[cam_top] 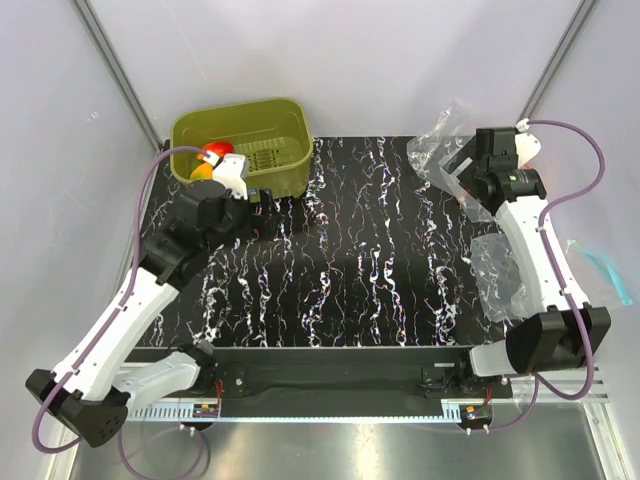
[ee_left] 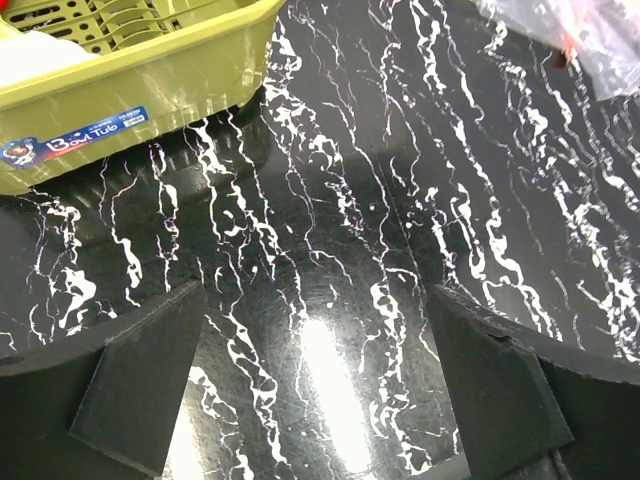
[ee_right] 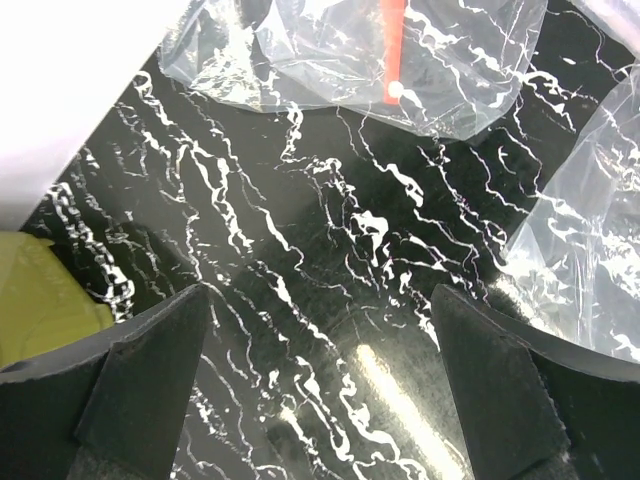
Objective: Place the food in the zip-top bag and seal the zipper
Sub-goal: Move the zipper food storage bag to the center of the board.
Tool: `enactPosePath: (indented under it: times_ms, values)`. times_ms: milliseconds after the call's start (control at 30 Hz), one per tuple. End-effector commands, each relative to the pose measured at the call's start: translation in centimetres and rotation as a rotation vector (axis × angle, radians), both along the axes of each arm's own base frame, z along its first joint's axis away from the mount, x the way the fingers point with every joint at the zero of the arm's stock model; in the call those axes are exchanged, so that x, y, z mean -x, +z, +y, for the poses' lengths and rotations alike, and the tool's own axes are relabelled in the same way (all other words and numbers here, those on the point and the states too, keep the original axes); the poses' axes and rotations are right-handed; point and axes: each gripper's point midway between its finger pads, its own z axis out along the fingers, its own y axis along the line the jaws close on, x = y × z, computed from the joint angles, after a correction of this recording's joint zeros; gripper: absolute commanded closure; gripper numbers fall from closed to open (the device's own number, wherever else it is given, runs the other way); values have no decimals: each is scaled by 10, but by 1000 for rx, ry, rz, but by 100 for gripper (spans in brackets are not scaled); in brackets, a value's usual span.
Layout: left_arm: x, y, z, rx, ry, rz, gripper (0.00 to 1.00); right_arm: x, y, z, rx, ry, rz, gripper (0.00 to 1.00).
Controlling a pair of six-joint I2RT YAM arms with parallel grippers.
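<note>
The black marbled table (cam_top: 350,260) carries the olive-green basket (cam_top: 240,108) at its far left corner, and everything here is placed from that basket.

The zip-top bag (cam_top: 435,150) lies crumpled and flat, well apart to the basket's right along the same far edge. It looks empty. A second clear bag (cam_top: 495,275) lies farther from the basket, right of it and toward the near edge, beside the right arm.

The right gripper (ee_right: 320,400) hangs over bare table on the basket's side of the zip-top bag, jaws spread wide and holding nothing. It faces back toward the basket, and the bag lies just behind its fingertips. It is clearly the nearer arm to the bag.

The left gripper (ee_left: 320,400) hovers just in front of the basket's right corner, likewise spread wide and empty, so it is the nearer one to the food.

Inside the basket sit the red tomato (cam_top: 216,152) and the orange piece (cam_top: 201,171), with a white piece (ee_left: 35,55) beside them; the green pieces are hidden.

The zipper (ee_right: 393,50) runs lengthwise away from the right gripper, not across its jaws. By my reckoning, that calls for a turn of the wrist before any pinch on it.
</note>
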Motion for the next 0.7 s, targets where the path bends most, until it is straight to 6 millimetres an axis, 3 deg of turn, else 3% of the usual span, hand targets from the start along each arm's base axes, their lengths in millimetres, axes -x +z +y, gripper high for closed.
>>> enactPosePath:
  times_ms: [0, 133, 167, 200, 233, 367, 433, 467, 667]
  values:
    - [-10, 31, -5, 26, -28, -94, 1, -19, 14, -7, 53, -7, -42, 0]
    - [-17, 31, -6, 15, -39, -106, 1, -46, 8, -11, 144, 69, -35, 0]
    - [-20, 29, -6, 8, -39, -101, 1, -59, -9, -14, 130, 48, 2, 0]
    - [-23, 29, -5, 1, -37, -99, 1, -71, -3, -17, 110, 42, -10, 2]
    - [-25, 29, -5, -9, -40, -102, 1, -80, -9, -22, 76, 26, 9, 3]
    - [-30, 28, 1, -33, -25, -107, 1, -124, -43, -33, 94, 13, 139, 3]
    - [-30, 26, 3, -50, -32, -107, 1, -140, -53, -30, 85, 32, 135, 3]
    - [-30, 25, 4, -57, -30, -105, 1, -154, -61, -46, 76, -1, 127, 3]
    - [-18, 22, 10, -77, -43, -94, 1, -191, -109, -52, 71, -26, 167, 3]
